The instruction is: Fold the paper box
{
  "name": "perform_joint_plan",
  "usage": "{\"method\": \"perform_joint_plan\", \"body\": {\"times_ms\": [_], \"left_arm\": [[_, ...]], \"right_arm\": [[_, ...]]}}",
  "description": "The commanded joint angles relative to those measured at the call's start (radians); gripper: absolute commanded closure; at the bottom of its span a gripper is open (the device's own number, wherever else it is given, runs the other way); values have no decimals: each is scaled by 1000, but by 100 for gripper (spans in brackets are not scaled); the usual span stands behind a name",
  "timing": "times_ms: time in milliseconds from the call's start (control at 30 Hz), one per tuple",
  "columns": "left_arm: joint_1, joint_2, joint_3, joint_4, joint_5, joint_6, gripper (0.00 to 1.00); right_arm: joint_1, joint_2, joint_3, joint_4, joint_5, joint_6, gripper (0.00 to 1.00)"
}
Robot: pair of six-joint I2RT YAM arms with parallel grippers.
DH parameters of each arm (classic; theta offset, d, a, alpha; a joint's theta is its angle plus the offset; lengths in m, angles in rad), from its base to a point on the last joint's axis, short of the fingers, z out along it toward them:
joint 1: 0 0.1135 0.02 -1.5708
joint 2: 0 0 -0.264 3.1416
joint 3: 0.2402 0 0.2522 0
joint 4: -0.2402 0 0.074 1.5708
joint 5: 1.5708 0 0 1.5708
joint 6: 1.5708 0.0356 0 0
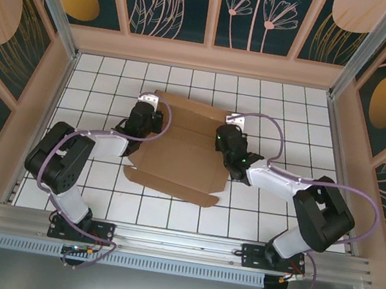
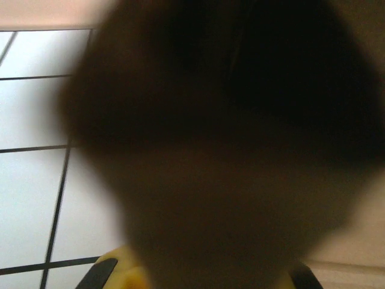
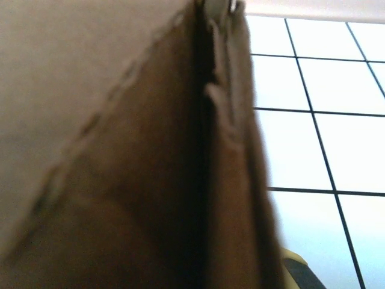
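White tiles with dark grout cover the surface (image 1: 166,218), fenced by floral wall panels (image 1: 172,0). From above, the paper box (image 1: 179,161) lies mid-surface, a little toward the far edge, opened out with a long flap toward the near edge. The left wrist view gives a dark brown blur against the lens, with tiles at its left. The right wrist view shows the box's layered edges running upward, with tiles at right. The left hand (image 1: 144,120) is clenched at the box's left flap; cardboard sits between its fingers. The right hand (image 1: 231,149) is clenched on the box's right wall.
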State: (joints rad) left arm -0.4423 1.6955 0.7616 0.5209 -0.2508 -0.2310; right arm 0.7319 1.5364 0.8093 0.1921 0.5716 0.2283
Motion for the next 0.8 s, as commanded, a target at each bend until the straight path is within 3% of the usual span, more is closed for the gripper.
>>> {"method": "perform_joint_plan", "body": {"times_ms": [0,167,367,567,633,767], "left_arm": [[-17,46,6,-29,-75,-34,100],[-17,40,-52,62,35,-27,99],[-15,-29,-121,157,143,-21,72],[-15,-89,-129,145,150,-34,58],[-15,-117,-143,142,153,-45,48],[-15,-161,-169,141,185,-64,43]], "right_arm": [[38,30,55,51,81,45,100],[29,68,-31,201,91,-42,100],[26,122,-132,405,117,-96,100],[22,155,-129,441,155,-114,100],[16,159,-125,440,160,-115,100],[0,162,-111,423,162,-106,100]]}}
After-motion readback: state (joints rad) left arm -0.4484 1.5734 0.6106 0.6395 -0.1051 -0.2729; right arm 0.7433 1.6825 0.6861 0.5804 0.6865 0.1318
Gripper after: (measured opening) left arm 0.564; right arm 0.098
